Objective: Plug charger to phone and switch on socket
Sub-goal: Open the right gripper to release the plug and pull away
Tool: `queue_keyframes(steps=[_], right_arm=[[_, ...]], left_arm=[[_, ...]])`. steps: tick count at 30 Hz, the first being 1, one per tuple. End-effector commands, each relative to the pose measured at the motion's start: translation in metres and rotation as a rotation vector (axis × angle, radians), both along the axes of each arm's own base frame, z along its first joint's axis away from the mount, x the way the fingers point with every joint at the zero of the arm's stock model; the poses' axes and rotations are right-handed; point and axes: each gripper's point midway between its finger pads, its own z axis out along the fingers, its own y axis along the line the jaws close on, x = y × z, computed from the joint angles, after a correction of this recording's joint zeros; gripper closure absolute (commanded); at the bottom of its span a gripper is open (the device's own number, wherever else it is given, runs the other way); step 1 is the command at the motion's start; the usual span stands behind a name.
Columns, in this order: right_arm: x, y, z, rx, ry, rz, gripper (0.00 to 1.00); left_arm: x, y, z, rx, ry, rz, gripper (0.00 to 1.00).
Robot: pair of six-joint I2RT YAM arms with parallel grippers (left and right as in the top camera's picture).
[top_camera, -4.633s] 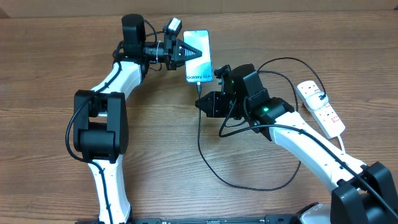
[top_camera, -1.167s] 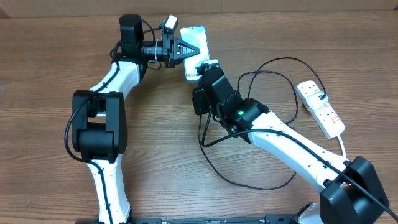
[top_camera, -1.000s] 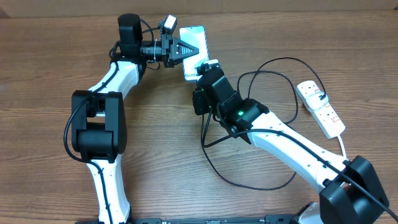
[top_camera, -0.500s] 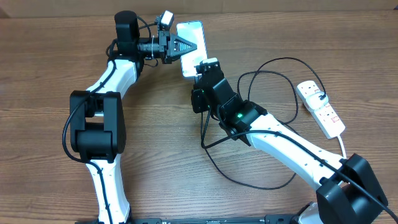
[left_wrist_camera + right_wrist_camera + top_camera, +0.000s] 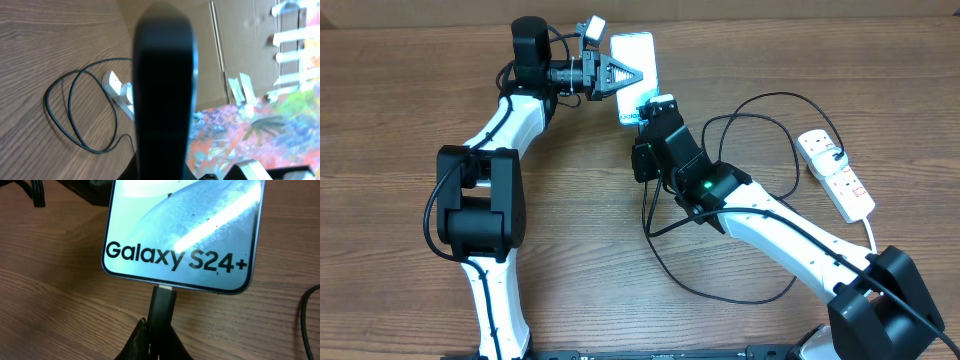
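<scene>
The step in hand is seating the plug in the phone, and a straight push matters most. The right gripper (image 5: 159,332) is clenched on the charger's black plug (image 5: 164,302), whose tip meets the middle of the phone's (image 5: 642,55) near edge. A sliver of metal shows between the plug body and that edge, so I judge it not fully home. The push should run along the phone's length, towards the far side, with the plug square to the edge. Any sideways lean could jam or bend the tip. The left gripper (image 5: 620,73) comes in from the left and appears clamped on the phone's left side, though its own camera is too blurred to confirm this. It should hold firm so the phone does not slide away under the push. The socket's switch comes only after that.

The phone is over the far middle of the table (image 5: 400,120), between the two grippers. It is lifted off the table, held by the left gripper. It is slim, with a pale blue-white screen, a dark rim and "Galaxy S24+" printed across its near end. Dark specks dot the glass. The charger's (image 5: 772,96) thin black cable trails off the plug and loops widely over the wood to the right, towards the socket (image 5: 837,176). The socket is a white strip with red switches, lying well apart at the right.
</scene>
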Motion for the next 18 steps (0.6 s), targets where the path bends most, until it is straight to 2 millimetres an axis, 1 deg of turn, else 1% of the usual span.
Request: queue_keyframes(steps=[1, 4, 5, 7, 8, 10, 11, 12, 13, 15, 16, 18], right_arm=[[0.015, 0.012, 0.062, 0.114, -0.125, 0.021, 0.93], [0.024, 0.005, 0.067, 0.125, -0.145, 0.001, 0.93], [0.024, 0.003, 0.064, 0.121, -0.136, 0.001, 0.91], [0.019, 0.004, 0.059, 0.116, -0.107, 0.018, 0.79], [0.015, 0.007, 0.056, 0.119, -0.086, 0.038, 0.66], [0.007, 0.01, 0.055, 0.13, -0.057, 0.073, 0.55], [0.004, 0.011, 0.056, 0.136, -0.049, 0.085, 0.52], [0.0, 0.012, 0.059, 0.144, -0.042, 0.099, 0.45], [-0.004, 0.012, 0.063, 0.151, -0.037, 0.11, 0.4], [-0.013, 0.007, 0.075, 0.161, -0.033, 0.112, 0.32], [-0.02, -0.001, 0.085, 0.16, -0.036, 0.106, 0.28], [-0.03, -0.021, 0.101, 0.154, -0.039, 0.079, 0.17]], left_arm=[[-0.041, -0.032, 0.011, -0.05, -0.106, -0.19, 0.96], [-0.046, -0.04, 0.011, -0.053, -0.124, -0.209, 0.96], [-0.047, -0.041, 0.011, -0.054, -0.124, -0.212, 0.96], [-0.047, -0.042, 0.011, -0.053, -0.125, -0.212, 0.96], [-0.047, -0.042, 0.011, -0.054, -0.128, -0.212, 0.96], [-0.046, -0.04, 0.011, -0.054, -0.137, -0.206, 0.96], [-0.045, -0.038, 0.011, -0.054, -0.144, -0.202, 0.96], [-0.043, -0.037, 0.011, -0.053, -0.153, -0.197, 0.96], [-0.041, -0.036, 0.011, -0.051, -0.167, -0.186, 0.96], [-0.037, -0.035, 0.009, -0.047, -0.218, -0.165, 0.96], [-0.034, -0.035, 0.007, -0.04, -0.242, -0.149, 0.96], [-0.027, -0.038, 0.001, -0.019, -0.26, -0.109, 0.96]])
